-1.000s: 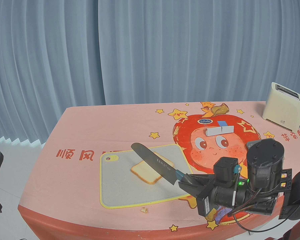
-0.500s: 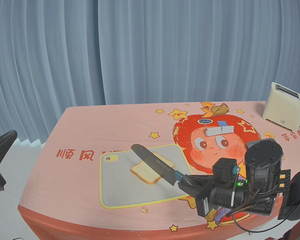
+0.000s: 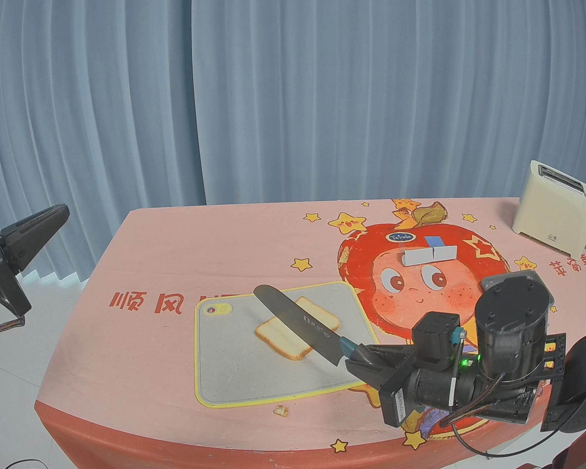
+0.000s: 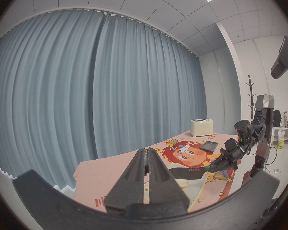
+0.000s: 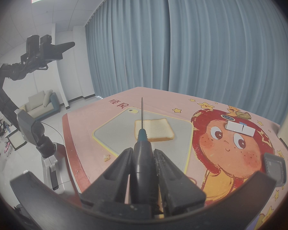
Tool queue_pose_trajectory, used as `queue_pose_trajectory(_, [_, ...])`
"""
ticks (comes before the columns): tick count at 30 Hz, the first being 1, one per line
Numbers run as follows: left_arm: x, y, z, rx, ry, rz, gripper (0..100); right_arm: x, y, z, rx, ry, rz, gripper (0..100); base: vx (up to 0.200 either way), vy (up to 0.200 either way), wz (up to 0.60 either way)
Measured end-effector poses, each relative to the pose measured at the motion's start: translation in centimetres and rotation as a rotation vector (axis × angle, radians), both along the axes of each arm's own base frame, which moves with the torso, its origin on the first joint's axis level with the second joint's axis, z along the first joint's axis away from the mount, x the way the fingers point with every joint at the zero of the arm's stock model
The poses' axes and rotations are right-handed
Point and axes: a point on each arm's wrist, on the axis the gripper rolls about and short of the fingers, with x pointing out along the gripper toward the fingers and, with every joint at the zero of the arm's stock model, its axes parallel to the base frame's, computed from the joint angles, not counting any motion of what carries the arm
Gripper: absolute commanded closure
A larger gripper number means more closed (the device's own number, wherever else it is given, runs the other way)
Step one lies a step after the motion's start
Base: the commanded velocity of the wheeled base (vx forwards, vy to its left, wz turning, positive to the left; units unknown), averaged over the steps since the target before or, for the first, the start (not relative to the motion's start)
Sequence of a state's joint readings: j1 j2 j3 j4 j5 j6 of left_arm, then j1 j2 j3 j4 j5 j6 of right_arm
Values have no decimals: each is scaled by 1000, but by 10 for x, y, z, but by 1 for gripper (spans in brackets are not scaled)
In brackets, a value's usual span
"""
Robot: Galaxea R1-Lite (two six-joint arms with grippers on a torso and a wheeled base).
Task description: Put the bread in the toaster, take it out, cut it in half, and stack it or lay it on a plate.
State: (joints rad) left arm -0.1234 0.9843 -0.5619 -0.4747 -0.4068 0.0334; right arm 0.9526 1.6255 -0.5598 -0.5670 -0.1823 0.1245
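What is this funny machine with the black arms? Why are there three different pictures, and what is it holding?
It is a robot with two arms, and each arm ends in a claw for grabbing things. One picture comes from a camera on its head, looking down at the pink table. The other two come from small cameras on its wrists, so each one shows its own claw up close. The right claw is shut on a knife. The blade is stretched over a slice of bread, which lies on a grey cutting board. I cannot tell whether the blade touches the bread. The left claw is shut with nothing in it, and it is raised off to the left, beside the table. A cream toaster stands at the far right corner.
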Motion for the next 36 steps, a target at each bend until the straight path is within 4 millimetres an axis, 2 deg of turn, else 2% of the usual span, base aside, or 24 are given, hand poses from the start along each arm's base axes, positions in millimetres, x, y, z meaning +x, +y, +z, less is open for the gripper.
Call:
queue_pose_trajectory(8, [16,-10,5,-5,-21,-44,100,0,1,-3,-6,5,0,100,0,0,0])
queue_pose_trajectory(27, [47,-15,7,-88,-59,-42,100,0,2,-5,-10,5,-7,100,0,0,0])
queue_pose_trajectory(36, [64,-25,-13,-94,9,-41,100,0,2,-7,-15,8,-7,100,0,0,0])
